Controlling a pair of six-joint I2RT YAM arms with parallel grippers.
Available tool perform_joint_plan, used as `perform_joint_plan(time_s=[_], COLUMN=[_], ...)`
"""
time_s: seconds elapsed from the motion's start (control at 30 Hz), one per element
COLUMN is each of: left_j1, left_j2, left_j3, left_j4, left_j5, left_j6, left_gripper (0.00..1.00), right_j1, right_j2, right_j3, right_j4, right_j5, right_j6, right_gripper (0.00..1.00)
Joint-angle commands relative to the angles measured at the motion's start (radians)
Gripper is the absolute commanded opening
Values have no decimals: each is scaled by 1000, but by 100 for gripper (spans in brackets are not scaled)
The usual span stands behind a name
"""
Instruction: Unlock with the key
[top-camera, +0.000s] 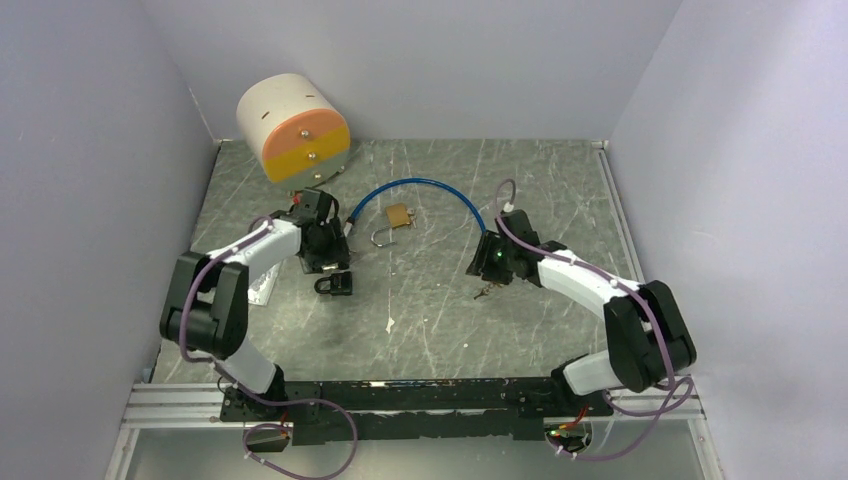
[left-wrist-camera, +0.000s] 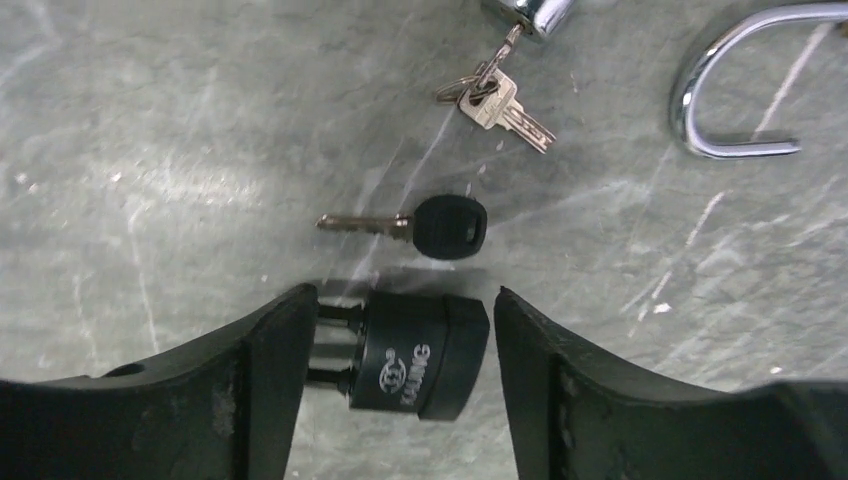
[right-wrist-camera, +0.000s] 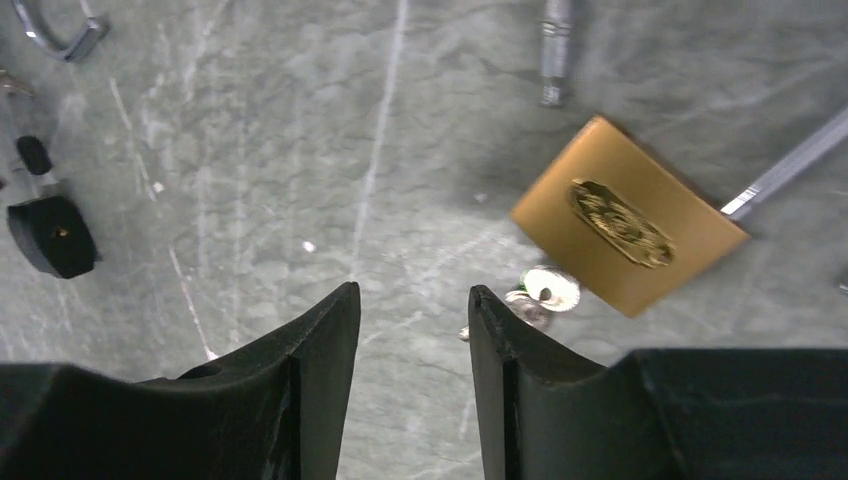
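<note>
A small black padlock (left-wrist-camera: 420, 355) lies on its side between the fingers of my left gripper (left-wrist-camera: 402, 295). The jaws are open: the left finger meets the shackle, and a gap shows at the right finger. Just beyond it, a black-headed key (left-wrist-camera: 445, 227) lies flat on the table. In the top view, the black padlock (top-camera: 336, 284) sits below the left gripper (top-camera: 333, 268). My right gripper (right-wrist-camera: 412, 290) is open with bare table between its fingers. A brass padlock (right-wrist-camera: 625, 215), blurred, lies to its right, with a small bunch of keys (right-wrist-camera: 545, 292) beside it.
A blue cable (top-camera: 430, 188) arcs across the back, its chrome end carrying brass keys (left-wrist-camera: 500, 100). Another brass padlock (top-camera: 399, 215) with an open chrome shackle (top-camera: 384, 238) lies mid-table. An orange-faced drum (top-camera: 293, 128) stands back left. Grey walls close in three sides.
</note>
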Motion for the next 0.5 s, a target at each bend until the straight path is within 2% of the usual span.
perform_joint_plan(time_s=[0.0,0.1,0.23,0.47], left_j1=[7,6,6,-8], left_j2=[79,127,165,229], left_j3=[35,60,66,83], left_j4=[120,109,113,145], left_j5=[86,70,13,5], left_j6=[64,70,64,51], left_gripper=[64,60,60,58], right_j1=[36,48,58,69], right_j2=[37,53,69,119], right_j3=[88,89,88,119], right_j4=[33,40,47,46], right_j5=[-17,-33,-46,-56], right_j6=[21,31,32,21], right_gripper=[45,44,44,44])
